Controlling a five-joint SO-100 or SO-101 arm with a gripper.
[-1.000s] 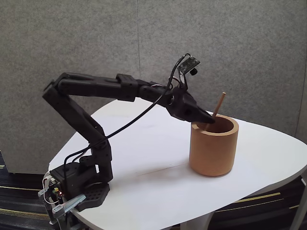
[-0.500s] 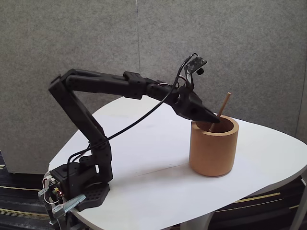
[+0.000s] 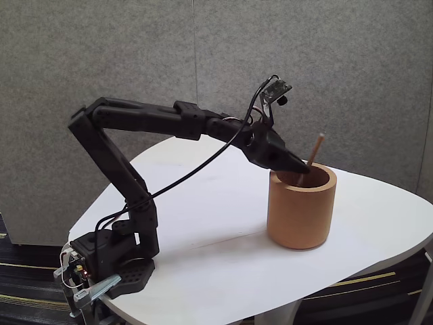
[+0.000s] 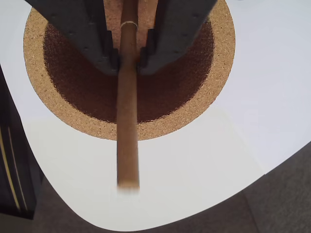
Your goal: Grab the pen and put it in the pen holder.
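Your claw (image 4: 129, 62) is clamped on the pen (image 4: 128, 126) just above the cork pen holder's (image 3: 300, 210) mouth, near the worktop's (image 3: 203, 223) right edge. The pen's lower end is already inside, tilted; let go gently so it settles against the wall.

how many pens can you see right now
1. The pen is clamped between the gripper fingers, its lower end inside the pen holder, leaning out over the rim. More could lie hidden inside.
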